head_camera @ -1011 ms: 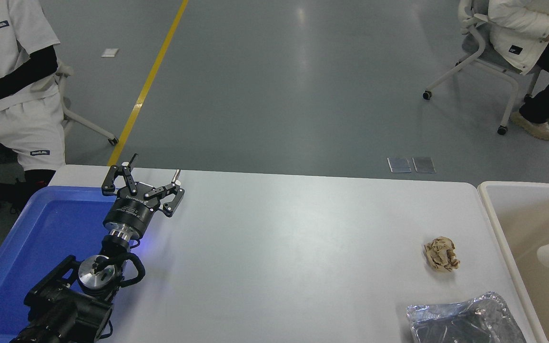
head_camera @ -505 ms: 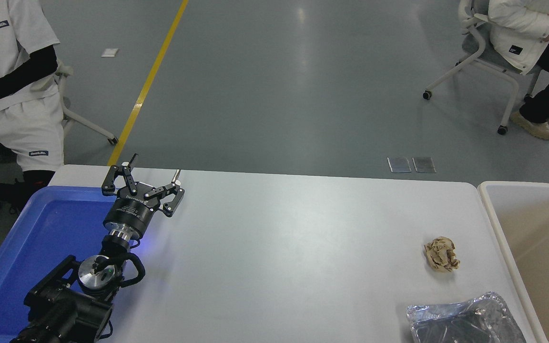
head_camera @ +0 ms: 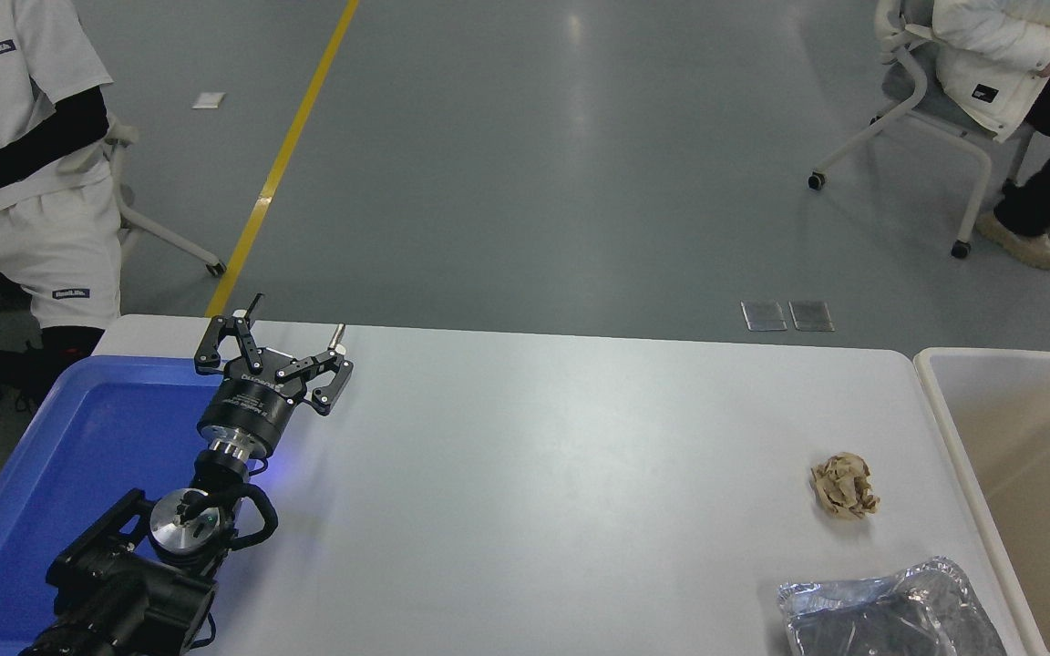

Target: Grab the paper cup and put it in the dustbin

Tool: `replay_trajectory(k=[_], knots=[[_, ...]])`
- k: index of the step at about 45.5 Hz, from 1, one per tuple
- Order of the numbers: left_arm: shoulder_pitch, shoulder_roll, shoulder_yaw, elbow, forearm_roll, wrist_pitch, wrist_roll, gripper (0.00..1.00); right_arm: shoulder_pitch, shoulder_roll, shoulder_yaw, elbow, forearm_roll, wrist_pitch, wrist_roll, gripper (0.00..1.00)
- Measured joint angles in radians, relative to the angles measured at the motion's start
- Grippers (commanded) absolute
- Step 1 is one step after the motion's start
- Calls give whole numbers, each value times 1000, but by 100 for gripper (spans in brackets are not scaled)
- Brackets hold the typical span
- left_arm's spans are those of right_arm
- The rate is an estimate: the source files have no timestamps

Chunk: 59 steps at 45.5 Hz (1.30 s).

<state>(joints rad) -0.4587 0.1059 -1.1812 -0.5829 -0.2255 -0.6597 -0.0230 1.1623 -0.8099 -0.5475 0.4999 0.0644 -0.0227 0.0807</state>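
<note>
The beige dustbin (head_camera: 949, 428) stands past the table's right edge, cut off by the picture's right side; the part of its inside that shows holds nothing. The paper cup is out of view. My left gripper (head_camera: 294, 330) is parked at the lower left over the blue tray's far right corner, open and empty. My right arm and gripper are out of view.
A crumpled brown paper ball (head_camera: 843, 486) lies on the white table (head_camera: 534, 474) at the right. A crinkled silver foil tray (head_camera: 890, 610) sits at the front right. A blue tray (head_camera: 51, 474) is at the left. People sit beyond the table at top left and top right.
One second ago the paper cup, held by the right gripper, showed at the right edge over the dustbin. It went out of view, then the gripper's tip also left the picture.
</note>
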Motion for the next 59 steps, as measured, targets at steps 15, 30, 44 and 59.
replay_trajectory(k=[15,30,44,59], knots=[[0,0,0,0,0,0,0,99,218,-41,3,108,-135,3,1,100],[0,0,0,0,0,0,0,99,348,-47,-4,171,-176,6,1,100],[0,0,0,0,0,0,0,99,551,-24,-154,246,-288,114,0,100],[0,0,0,0,0,0,1,99,864,103,-416,393,-355,423,0,100]])
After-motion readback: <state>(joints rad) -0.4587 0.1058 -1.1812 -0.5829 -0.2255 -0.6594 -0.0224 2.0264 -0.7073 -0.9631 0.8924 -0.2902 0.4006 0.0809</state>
